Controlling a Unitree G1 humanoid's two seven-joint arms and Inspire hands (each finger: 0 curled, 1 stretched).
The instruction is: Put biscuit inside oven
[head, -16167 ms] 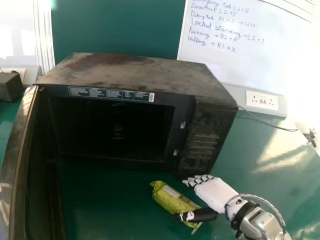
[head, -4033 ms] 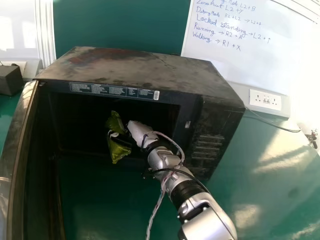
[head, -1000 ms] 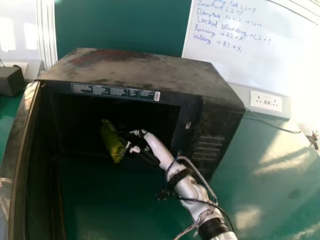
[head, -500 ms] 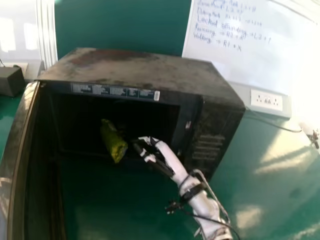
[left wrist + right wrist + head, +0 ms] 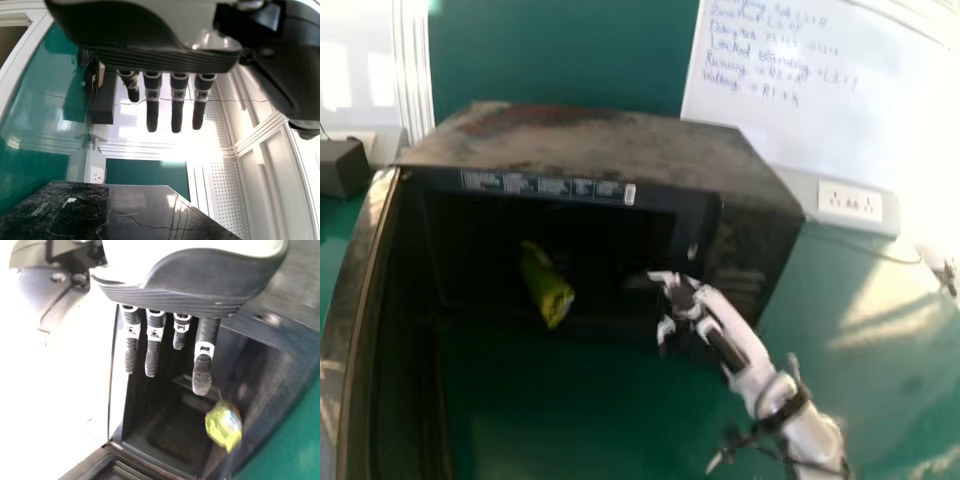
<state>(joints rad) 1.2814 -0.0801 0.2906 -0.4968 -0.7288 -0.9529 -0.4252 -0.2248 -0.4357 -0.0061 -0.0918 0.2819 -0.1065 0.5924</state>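
Green biscuit packet lies inside oven, by front edge. My right hand, half open and empty, near oven's right front edge; left hand wide.

I'm watching the right hand holding its fingers partly curled, apart from 1 yellow-green biscuit packet. The packet is lying to the hand's left, by the near side of the dark oven's opening. I'm seeing the oven door standing open at left, and the green table is showing nearer me.
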